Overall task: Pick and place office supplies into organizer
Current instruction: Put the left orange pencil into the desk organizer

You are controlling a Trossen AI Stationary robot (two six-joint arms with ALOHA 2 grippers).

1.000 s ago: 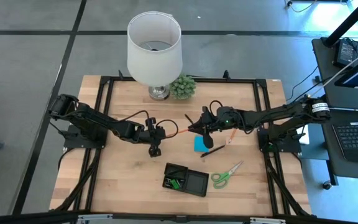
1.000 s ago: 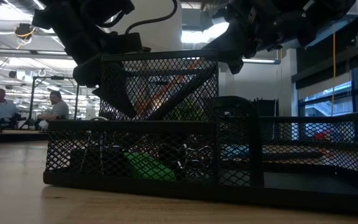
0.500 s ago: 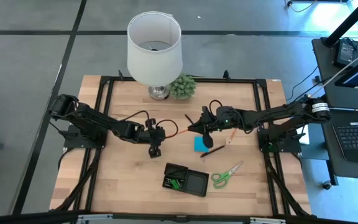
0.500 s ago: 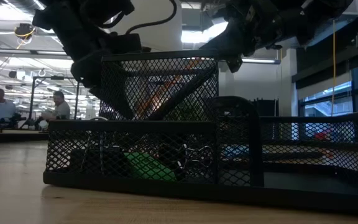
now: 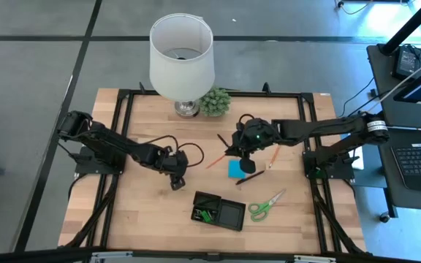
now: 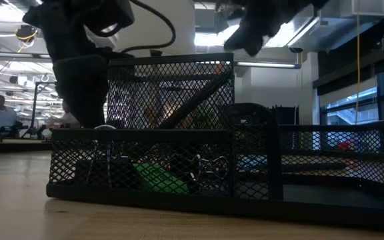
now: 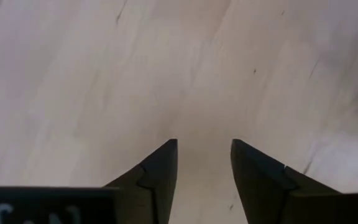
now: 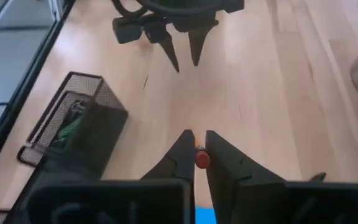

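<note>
From above, the organizer (image 5: 219,211) sits on the tabletop (image 5: 145,212), with green scissors (image 5: 266,205) just to its right and a blue pad (image 5: 235,169) beyond it toward the lamp (image 5: 182,58). The right claw (image 5: 234,150) hangs just beyond the pad, clamped on an orange pencil (image 5: 214,160) that slants away to the pad's left. A black pen (image 5: 250,177) touches the pad's near right corner, and another pencil (image 5: 273,157) lies to the pad's right. The left claw (image 5: 176,182) hovers over bare wood up-left of the organizer. From table height, the organizer's mesh wall (image 6: 145,157) fills the frame, with a green piece (image 6: 157,179) and small clips (image 6: 205,175) inside its left compartment. In the left wrist view, the fingers (image 7: 157,171) stand apart, with nothing between them. In the right wrist view, the fingers (image 8: 182,155) pinch the pencil's red end (image 8: 201,159), with the organizer (image 8: 73,121) and the left claw (image 8: 182,53) beyond.
</note>
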